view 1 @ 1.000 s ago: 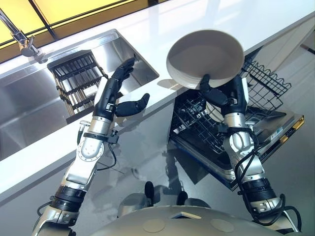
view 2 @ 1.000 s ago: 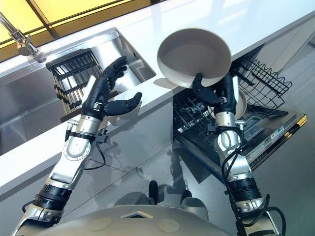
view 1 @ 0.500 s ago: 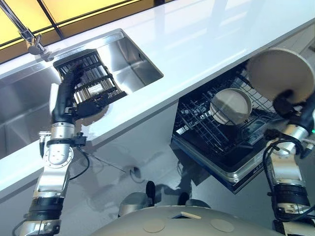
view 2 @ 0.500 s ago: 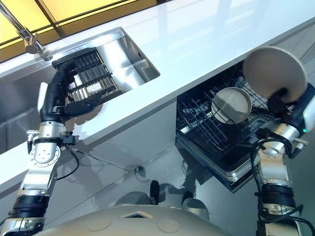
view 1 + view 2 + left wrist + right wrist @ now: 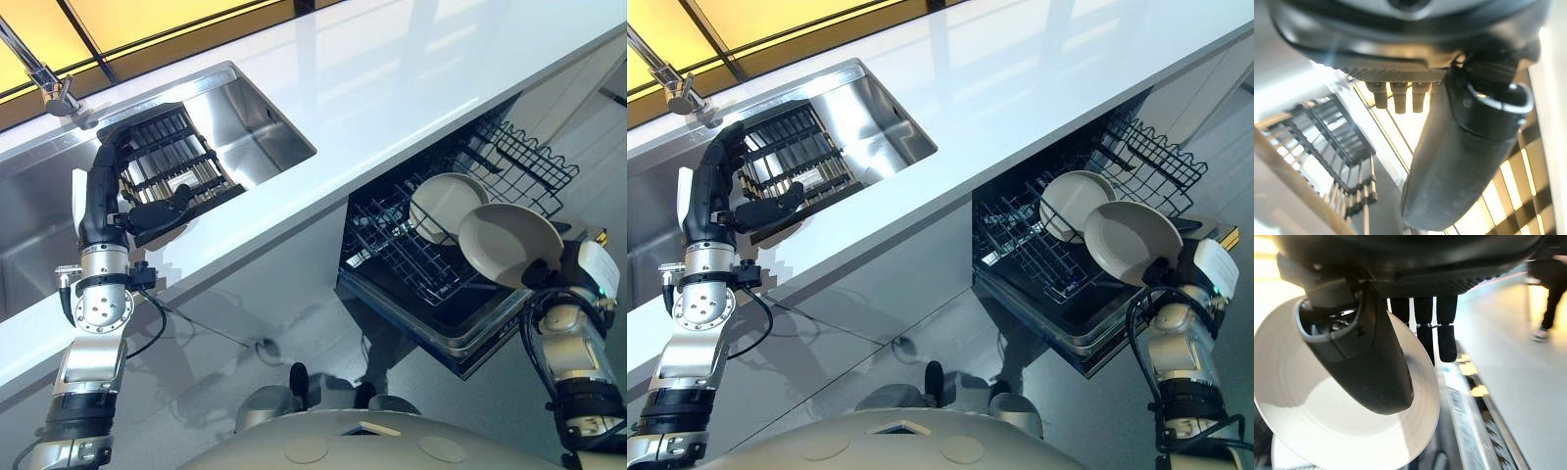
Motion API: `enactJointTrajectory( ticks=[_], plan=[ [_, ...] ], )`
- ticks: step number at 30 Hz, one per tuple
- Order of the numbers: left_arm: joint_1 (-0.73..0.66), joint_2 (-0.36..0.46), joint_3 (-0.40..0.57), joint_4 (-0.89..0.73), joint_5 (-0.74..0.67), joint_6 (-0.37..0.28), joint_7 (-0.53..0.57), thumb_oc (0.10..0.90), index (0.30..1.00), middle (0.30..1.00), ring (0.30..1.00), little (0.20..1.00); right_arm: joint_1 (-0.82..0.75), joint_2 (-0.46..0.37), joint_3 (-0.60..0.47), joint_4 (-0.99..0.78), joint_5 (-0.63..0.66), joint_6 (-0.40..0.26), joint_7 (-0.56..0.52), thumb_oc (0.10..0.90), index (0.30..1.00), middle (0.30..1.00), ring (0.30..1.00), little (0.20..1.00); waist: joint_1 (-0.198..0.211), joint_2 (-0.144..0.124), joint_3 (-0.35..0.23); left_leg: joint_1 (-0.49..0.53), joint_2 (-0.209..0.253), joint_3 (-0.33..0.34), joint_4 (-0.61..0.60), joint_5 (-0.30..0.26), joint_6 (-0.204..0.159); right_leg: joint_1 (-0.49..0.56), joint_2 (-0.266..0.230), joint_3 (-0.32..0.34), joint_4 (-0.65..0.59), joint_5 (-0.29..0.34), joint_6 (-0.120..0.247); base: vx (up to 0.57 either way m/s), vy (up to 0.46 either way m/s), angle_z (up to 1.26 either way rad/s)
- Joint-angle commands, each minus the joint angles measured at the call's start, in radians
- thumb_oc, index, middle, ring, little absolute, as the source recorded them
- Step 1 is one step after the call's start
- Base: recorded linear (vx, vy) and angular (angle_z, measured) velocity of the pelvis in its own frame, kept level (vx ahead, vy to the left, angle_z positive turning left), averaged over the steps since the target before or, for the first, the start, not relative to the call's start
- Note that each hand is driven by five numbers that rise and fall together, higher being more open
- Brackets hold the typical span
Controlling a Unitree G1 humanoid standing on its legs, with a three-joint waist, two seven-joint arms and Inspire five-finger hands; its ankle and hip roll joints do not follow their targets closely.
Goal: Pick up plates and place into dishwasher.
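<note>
The right hand pinched a plate over the dishwasher rack; the left hand, relaxed, held nothing.

A plain cream-white plate is gripped by the robot's dark right hand above a black wire dishwasher rack, where a second plate — the same pale cream — stands. The table is glossy white; its sink is brushed silver steel, holding a black slatted drying rack beside the black left hand.
</note>
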Motion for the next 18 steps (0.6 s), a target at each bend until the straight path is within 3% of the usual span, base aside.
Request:
enactJointTrajectory(
  ticks=[1, 6, 13, 18],
  plan=[
    [-0.116, 0.101, 0.039, 0.014, 0.015, -0.067, 0.061, 0.8, 0.9, 0.9, 0.9, 0.9, -0.158, -0.118, 0.058, 0.012, -0.063, -0.018, 0.029, 0.1, 0.3, 0.3, 0.3, 0.2, 0.041, -0.019, -0.061, 0.063, -0.009, 0.009, 0.006, -0.142, -0.03, -0.026, 0.027, -0.013, 0.052, -0.075, 0.038, 0.03, 0.065, 0.04],
    [-0.126, 0.098, 0.014, 0.031, 0.01, -0.063, 0.055, 0.8, 0.9, 0.9, 0.9, 0.9, -0.249, -0.116, 0.13, 0.027, -0.033, 0.034, 0.108, 0.1, 0.3, 0.3, 0.3, 0.2, 0.065, -0.026, -0.056, 0.064, -0.015, -0.004, 0.006, -0.142, -0.023, -0.026, 0.02, -0.021, 0.063, -0.076, 0.043, 0.02, 0.055, 0.06],
    [-0.147, 0.103, -0.012, 0.039, -0.006, -0.051, 0.037, 0.8, 0.9, 0.9, 0.9, 0.9, -0.336, -0.092, 0.225, 0.043, -0.094, 0.115, 0.214, 0.1, 0.3, 0.3, 0.3, 0.2, 0.09, -0.031, -0.05, 0.065, -0.022, -0.021, 0.006, -0.137, -0.015, -0.031, 0.013, -0.028, 0.085, -0.077, 0.047, 0.02, 0.043, 0.17],
    [-0.158, 0.111, -0.023, 0.03, -0.01, -0.04, 0.02, 0.8, 0.9, 0.9, 0.9, 0.9, -0.38, -0.091, 0.305, 0.052, -0.239, 0.183, 0.464, 0.1, 0.3, 0.3, 0.3, 0.2, 0.103, -0.038, -0.041, 0.063, -0.025, -0.032, 0.006, -0.134, -0.009, -0.041, 0.01, -0.031, 0.107, -0.079, 0.05, 0.0, 0.023, 0.16]
  ],
)
